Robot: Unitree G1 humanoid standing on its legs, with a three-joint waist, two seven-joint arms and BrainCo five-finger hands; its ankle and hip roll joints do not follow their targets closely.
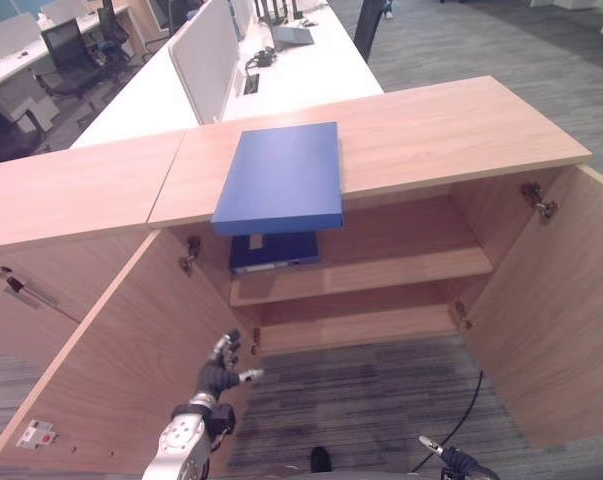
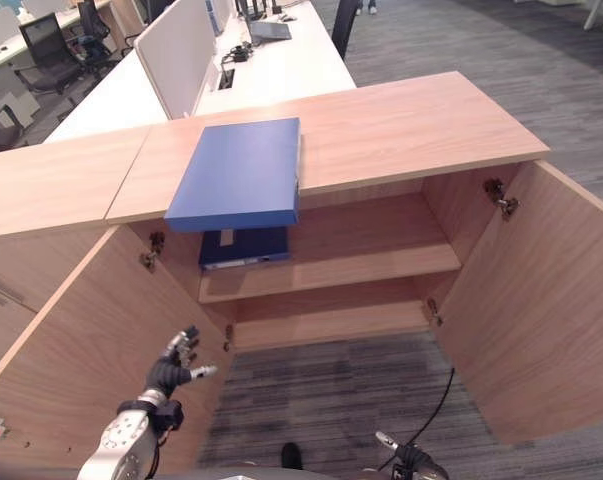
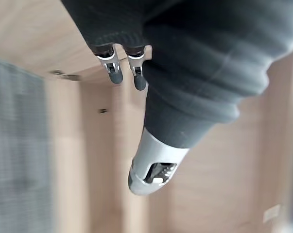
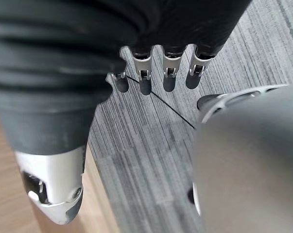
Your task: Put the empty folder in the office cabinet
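Since the blue folder (image 1: 281,177) lies flat on the cabinet top (image 1: 461,125) with its near edge overhanging the open front, that free edge looks like the place to grip. Likely light, stiff, smooth-covered; may slide. Below it, a dark binder (image 1: 273,250) lies on the upper shelf (image 1: 401,268). Left hand (image 1: 221,368) hangs low by the open left door (image 1: 111,360), fingers loosely spread, empty. Right hand (image 4: 156,73) over the carpet, fingers straight, empty.

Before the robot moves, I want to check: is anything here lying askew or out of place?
Yes. The flat blue folder lies on the wooden cabinet top with its front edge jutting over the open compartment, not inside. Both doors stand open.
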